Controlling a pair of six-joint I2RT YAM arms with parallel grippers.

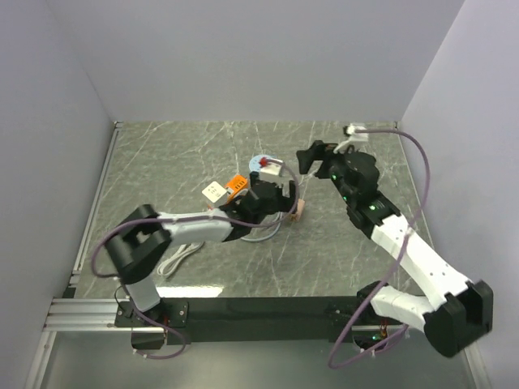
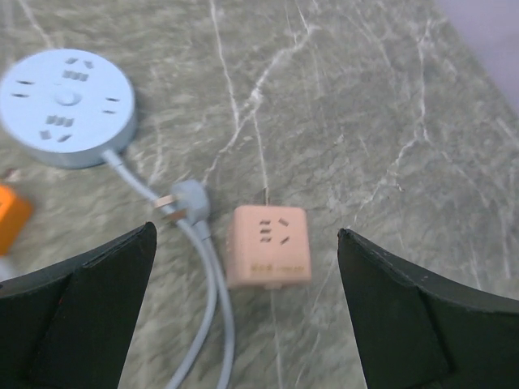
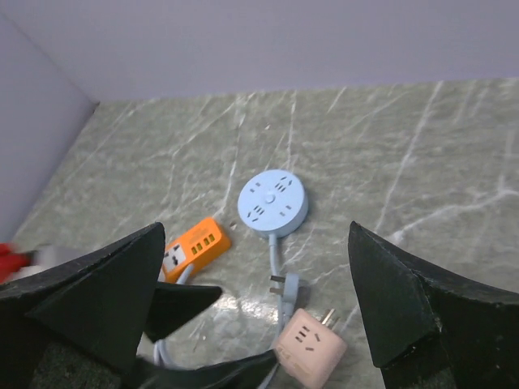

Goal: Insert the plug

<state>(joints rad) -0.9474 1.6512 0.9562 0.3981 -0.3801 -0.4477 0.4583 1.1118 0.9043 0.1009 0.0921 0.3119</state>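
Observation:
A pink cube socket with prongs on its far side lies on the marble table, below and between my left gripper's open fingers. My left gripper is empty and hovers over it. The light-blue plug lies just left of the cube, prongs pointing left, and its cable runs to a round blue socket hub. My right gripper is open and empty, held high to the right. In its wrist view I see the hub, plug and cube.
An orange power strip and a white adapter lie left of the hub. A white cable loops near the left arm. Grey walls enclose the table on three sides.

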